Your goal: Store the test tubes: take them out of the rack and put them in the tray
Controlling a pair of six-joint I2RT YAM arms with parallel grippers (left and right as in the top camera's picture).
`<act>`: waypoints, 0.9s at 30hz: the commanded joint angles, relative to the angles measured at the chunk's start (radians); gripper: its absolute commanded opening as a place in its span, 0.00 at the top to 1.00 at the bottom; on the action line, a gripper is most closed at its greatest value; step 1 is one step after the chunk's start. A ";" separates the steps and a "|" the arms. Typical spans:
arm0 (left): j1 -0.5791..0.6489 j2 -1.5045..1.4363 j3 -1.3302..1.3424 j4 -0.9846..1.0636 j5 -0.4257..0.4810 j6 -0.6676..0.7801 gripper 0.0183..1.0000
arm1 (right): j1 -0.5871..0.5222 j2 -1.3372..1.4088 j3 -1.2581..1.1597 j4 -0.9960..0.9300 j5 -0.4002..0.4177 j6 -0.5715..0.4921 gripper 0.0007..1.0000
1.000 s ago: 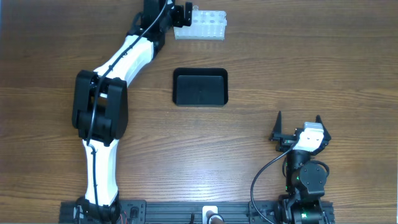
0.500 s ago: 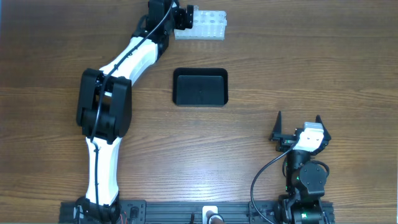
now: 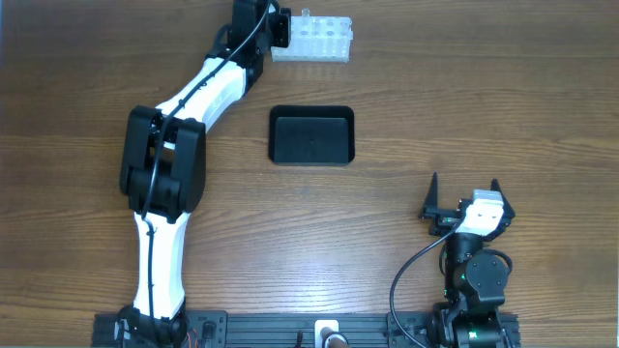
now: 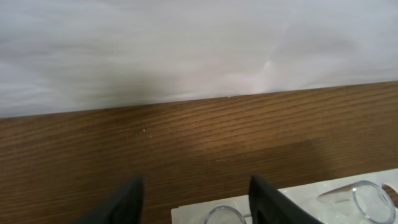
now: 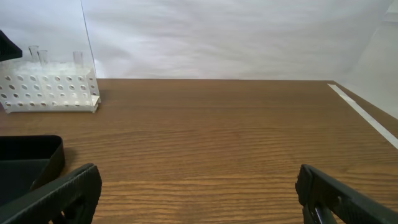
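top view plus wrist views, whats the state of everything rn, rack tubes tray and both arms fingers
rack: upright on the table, holding tubes
test tubes: standing upright in the rack
tray: empty
left gripper: fingers open, over the rack
right gripper: fingers open, holding nothing

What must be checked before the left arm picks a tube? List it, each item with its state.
1. Left gripper open: ok, fingers apart.
2. Left gripper at the test tube rack: ok, at its left end.
3. Fingers centred on one tube: cannot tell.
4. Test tubes upright in the rack: ok.
5. Black tray ready to receive: ok, nothing in it.
6. Right gripper out of the way: ok, open, near its base.
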 commanded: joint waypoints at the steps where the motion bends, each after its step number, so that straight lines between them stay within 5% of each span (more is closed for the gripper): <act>1: -0.001 0.013 0.021 -0.006 -0.008 0.001 0.57 | -0.006 -0.005 -0.009 0.002 0.012 0.009 0.01; 27: -0.006 0.013 0.021 -0.002 -0.008 0.001 0.88 | -0.006 -0.005 -0.008 0.002 0.012 0.009 0.01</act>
